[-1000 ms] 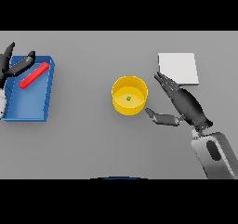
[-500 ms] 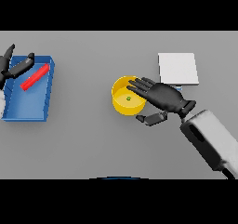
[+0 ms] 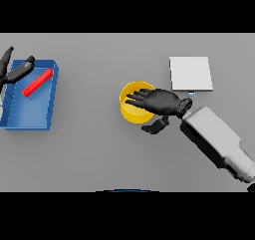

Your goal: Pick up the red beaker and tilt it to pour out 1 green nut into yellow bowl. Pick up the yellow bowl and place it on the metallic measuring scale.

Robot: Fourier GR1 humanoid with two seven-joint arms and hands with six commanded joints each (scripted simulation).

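Item one, the yellow bowl (image 3: pixel 130 109), taken as our landmark: we found it standing upright on the grey table (image 3: pixel 99 154), near the middle. We could not see inside it for the nut, since the hand covered most of its opening.

Item two, the right hand (image 3: pixel 158 100): we recorded it directly over the bowl, palm down, reaching in from the bowl's right. Its fingers (image 3: pixel 137 98) lay spread and nearly straight across the opening, and the thumb (image 3: pixel 154 126) hung below the rim on the bowl's near side. It had hold of nothing. We judged this a pre-grasp posture, with fingers above and thumb outside so that the wall could be pinched between them.

Item three, the metallic measuring scale (image 3: pixel 191 73): a pale flat square, up and to the right of the bowl, near but not touching. We judged its closeness convenient, the carry being short once the bowl was lifted.

Item four, the blue tray (image 3: pixel 47 115): well to the left of the bowl, apart from it.

Item five, the red beaker (image 3: pixel 38 82): lying slantwise on its side inside the tray, so far left of the bowl. From its resting there we judged the pouring step finished and the bowl step in hand.

Item six, the left hand (image 3: pixel 16 70): at the tray's upper left corner, far left of the bowl, fingers loosely extended and gripping nothing, idle.
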